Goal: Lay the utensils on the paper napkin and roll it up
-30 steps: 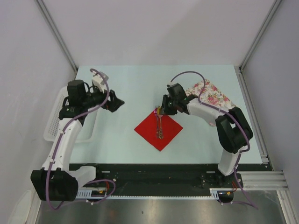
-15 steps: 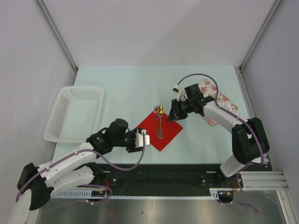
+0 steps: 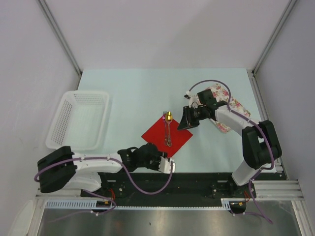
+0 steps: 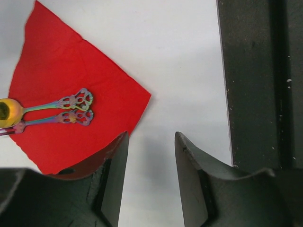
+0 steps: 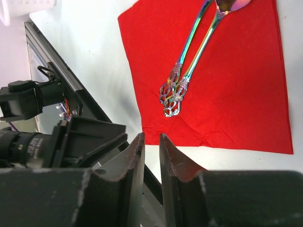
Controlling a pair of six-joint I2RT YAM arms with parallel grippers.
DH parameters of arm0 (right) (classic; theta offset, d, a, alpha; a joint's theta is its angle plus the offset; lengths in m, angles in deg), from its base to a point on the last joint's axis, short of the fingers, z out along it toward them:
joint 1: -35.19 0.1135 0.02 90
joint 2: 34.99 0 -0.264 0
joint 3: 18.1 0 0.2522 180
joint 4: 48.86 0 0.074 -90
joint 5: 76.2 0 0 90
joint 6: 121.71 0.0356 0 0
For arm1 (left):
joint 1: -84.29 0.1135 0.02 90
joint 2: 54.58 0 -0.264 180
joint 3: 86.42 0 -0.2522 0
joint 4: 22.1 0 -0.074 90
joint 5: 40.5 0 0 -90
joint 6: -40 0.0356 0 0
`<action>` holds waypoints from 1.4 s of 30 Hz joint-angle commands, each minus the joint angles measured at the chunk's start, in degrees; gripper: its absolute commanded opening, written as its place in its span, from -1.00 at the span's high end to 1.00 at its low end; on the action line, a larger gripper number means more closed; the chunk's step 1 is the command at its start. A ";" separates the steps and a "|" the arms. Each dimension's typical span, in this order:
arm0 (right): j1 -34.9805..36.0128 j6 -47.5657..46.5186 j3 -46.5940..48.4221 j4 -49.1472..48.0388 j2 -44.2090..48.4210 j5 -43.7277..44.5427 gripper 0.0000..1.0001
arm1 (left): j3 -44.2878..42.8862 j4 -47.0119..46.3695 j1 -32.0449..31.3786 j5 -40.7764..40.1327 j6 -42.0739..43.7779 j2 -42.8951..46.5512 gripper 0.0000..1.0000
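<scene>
In the top view the near corner of the paper napkin [image 3: 176,135] is hidden under the left gripper [image 4: 150,176]. The wrist views cut off the heads of the utensils (only the handles show fully). The fork [image 4: 52,118] and the spoon [image 3: 169,116] lie side by side on the napkin in the middle of the counter [image 3: 128,93]. Their long axis runs near to far, with the heads at the far end. The left gripper stands half wide, one finger [image 4: 116,177] at the napkin's edge and bare counter between the jaws. The right gripper [image 5: 151,161], at the right corner, keeps only a narrow gap and holds nothing.
</scene>
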State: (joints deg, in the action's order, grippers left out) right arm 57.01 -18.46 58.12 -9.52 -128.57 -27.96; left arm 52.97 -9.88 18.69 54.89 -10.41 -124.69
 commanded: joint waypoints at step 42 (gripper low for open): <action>-3.72 3.18 -0.23 -2.91 -4.41 -5.09 0.58 | -11.90 -3.47 1.53 -0.03 -0.57 -9.87 1.00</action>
State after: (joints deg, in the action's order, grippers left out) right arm 53.45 -16.14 58.10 -10.50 -132.01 -31.76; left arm 43.76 -15.61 18.56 51.39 -10.96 -136.99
